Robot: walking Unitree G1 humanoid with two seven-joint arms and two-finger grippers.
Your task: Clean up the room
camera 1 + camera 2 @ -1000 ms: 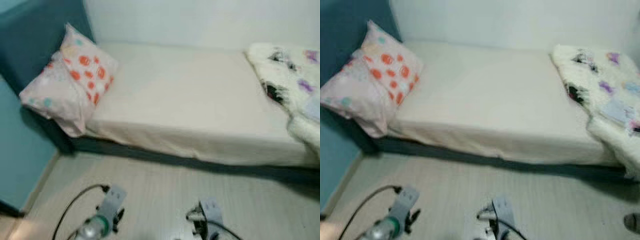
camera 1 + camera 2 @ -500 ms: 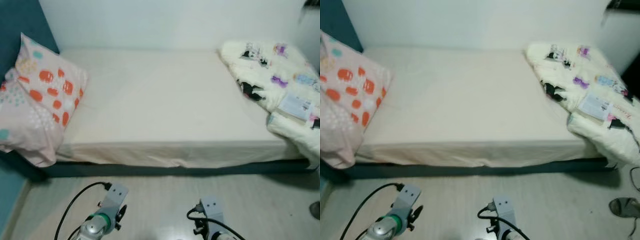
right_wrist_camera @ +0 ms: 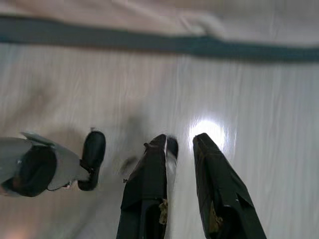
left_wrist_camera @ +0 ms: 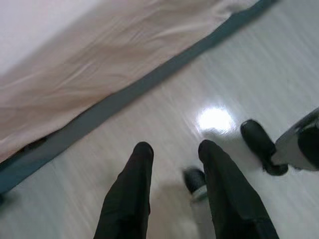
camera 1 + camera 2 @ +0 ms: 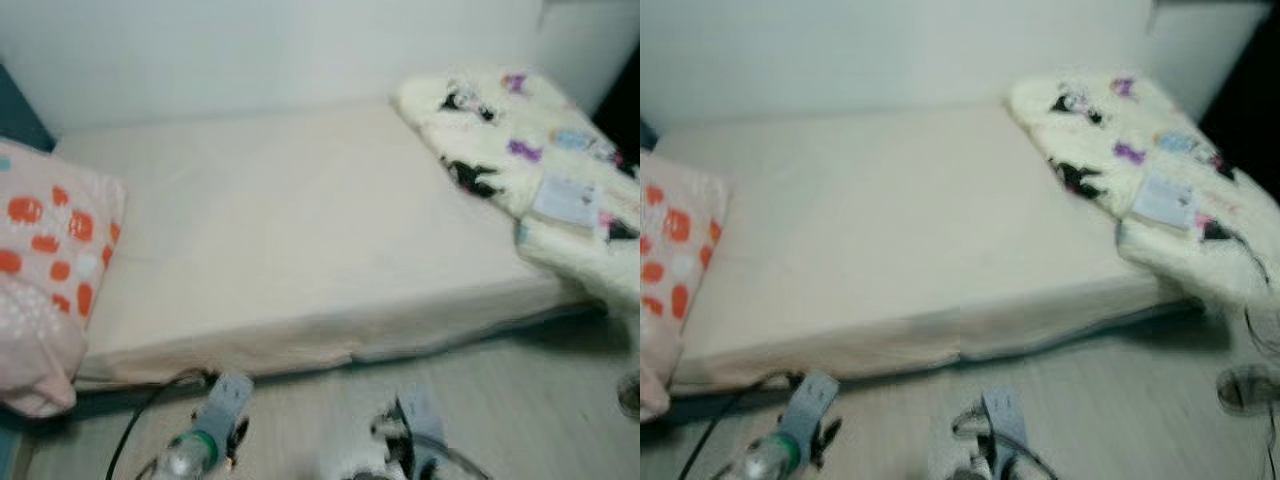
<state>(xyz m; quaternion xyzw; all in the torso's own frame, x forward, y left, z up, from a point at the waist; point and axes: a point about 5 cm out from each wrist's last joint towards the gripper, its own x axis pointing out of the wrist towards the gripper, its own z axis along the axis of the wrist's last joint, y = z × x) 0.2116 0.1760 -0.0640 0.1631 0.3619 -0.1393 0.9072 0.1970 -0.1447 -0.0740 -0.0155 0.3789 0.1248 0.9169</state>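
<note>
While the head views are blurred, they still make out a bed (image 5: 300, 250) with a bare cream sheet running along the white wall (image 5: 250, 50), its dark blue-grey base (image 4: 99, 112) showing beneath the sheet's hem at the front edge. At the bed's right end a fluffy white blanket (image 5: 540, 170) with dark and purple patches lies bunched up and spills over the front right corner toward the floor. At the left end a pale pink pillow (image 5: 50, 270) with orange spots hangs past the front left corner. Over the light wood floor (image 3: 259, 99) before the bed, both arms hang low: the left gripper (image 4: 172, 149) has its black fingers parted with nothing between them, and the right gripper (image 3: 182, 142) is likewise spread and empty.
</note>
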